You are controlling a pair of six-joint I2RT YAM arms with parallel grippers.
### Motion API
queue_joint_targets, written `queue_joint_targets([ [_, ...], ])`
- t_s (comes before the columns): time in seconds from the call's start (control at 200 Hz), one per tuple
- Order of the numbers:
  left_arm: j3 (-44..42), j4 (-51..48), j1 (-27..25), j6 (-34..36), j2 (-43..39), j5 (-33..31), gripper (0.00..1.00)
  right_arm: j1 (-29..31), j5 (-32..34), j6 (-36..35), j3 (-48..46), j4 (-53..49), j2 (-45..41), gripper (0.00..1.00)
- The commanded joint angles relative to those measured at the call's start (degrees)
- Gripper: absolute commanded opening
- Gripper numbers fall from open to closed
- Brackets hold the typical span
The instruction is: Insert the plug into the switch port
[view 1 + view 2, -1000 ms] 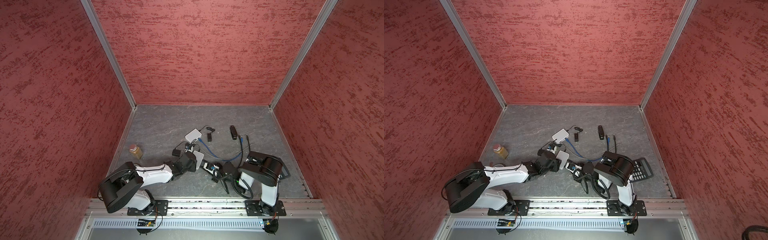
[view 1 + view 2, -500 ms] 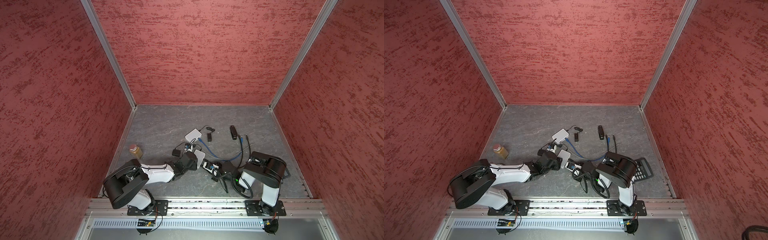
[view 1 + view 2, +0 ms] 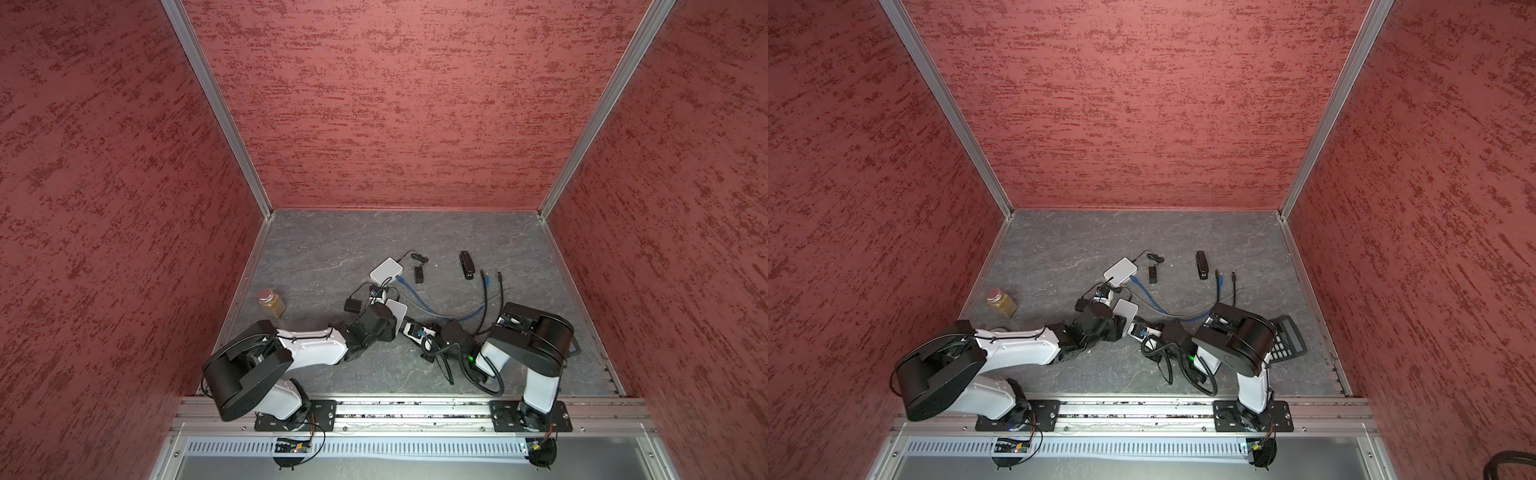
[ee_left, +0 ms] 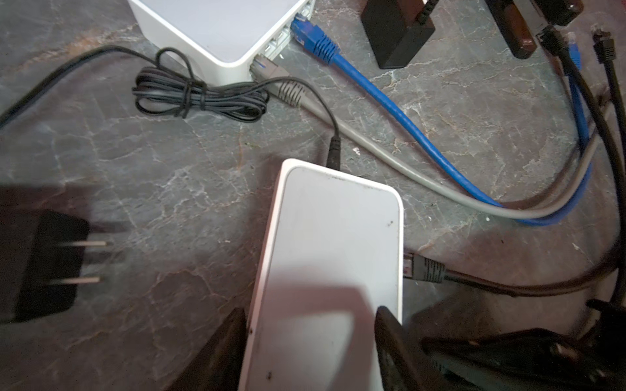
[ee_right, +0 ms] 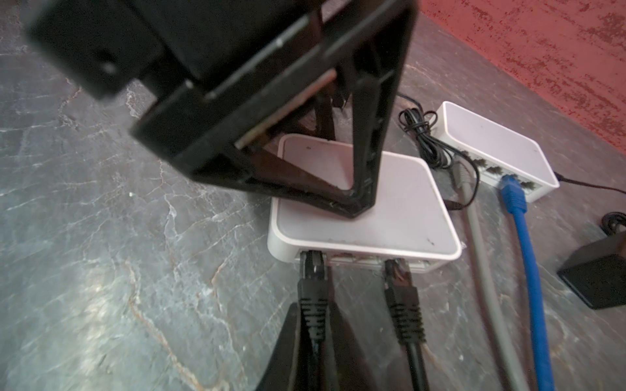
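The left fingers now stand wider over the switch than a second ago, easing their brace on it. The right fingers pinch the plug between them, its nose ahead of their tips inside the switch. Insertion looks done.

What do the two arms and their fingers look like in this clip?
Both the left arm and right arm have white shells between bulky black cylindrical joints, on black base plates. Black cables loop beside the right arm, where a small green light glows. The fingers are black, skeletal triangular frames.
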Motion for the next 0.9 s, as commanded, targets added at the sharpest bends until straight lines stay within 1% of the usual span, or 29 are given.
queue_joint_targets([
  [0.0, 3.24, 2.89, -0.42, 1.32, -3.65, 13.82, 0.72, 0.98, -1.46, 1.06, 3.56, 6.94, -0.01, 0.0],
  [0.07, 3.48, 1.96, 1.11, 2.43, -4.78, 13.92, 0.83, 0.88, -1.47, 1.38, 3.09, 5.59, 0.22, 0.0],
  [0.13, 3.83, 1.2, 2.0, 3.27, -5.55, 13.57, 0.94, 0.88, -1.63, 1.67, 2.59, 5.44, 0.55, 0.0],
  [0.135, 3.88, 1.2, 2.02, 3.3, -5.57, 13.48, 0.97, 0.88, -1.6, 1.73, 2.58, 5.47, 0.59, 0.0],
  [0.145, 3.86, 1.09, 2.23, 3.35, -5.66, 13.38, 0.99, 0.84, -1.64, 1.74, 2.39, 5.44, 0.68, 0.0],
  [0.155, 3.92, 1.02, 2.39, 3.47, -5.81, 13.39, 1.0, 0.87, -1.65, 1.78, 2.28, 5.52, 0.7, 0.0],
  [0.381, 5.24, -1.98, 6.5, 4.65, -7.0, 12.93, 1.0, 0.88, -1.61, 2.1, 0.61, 6.02, 1.86, 0.0],
  [0.661, 4.8, -4.24, 9.42, 5.66, -10.22, 11.08, 1.0, 0.88, -1.22, 2.94, 0.28, 6.89, 2.81, 0.0],
  [0.892, 3.05, -8.03, 11.38, 6.41, -15.96, 7.36, 1.0, 0.88, -0.11, 5.12, 0.63, 8.26, 3.44, 0.15],
])
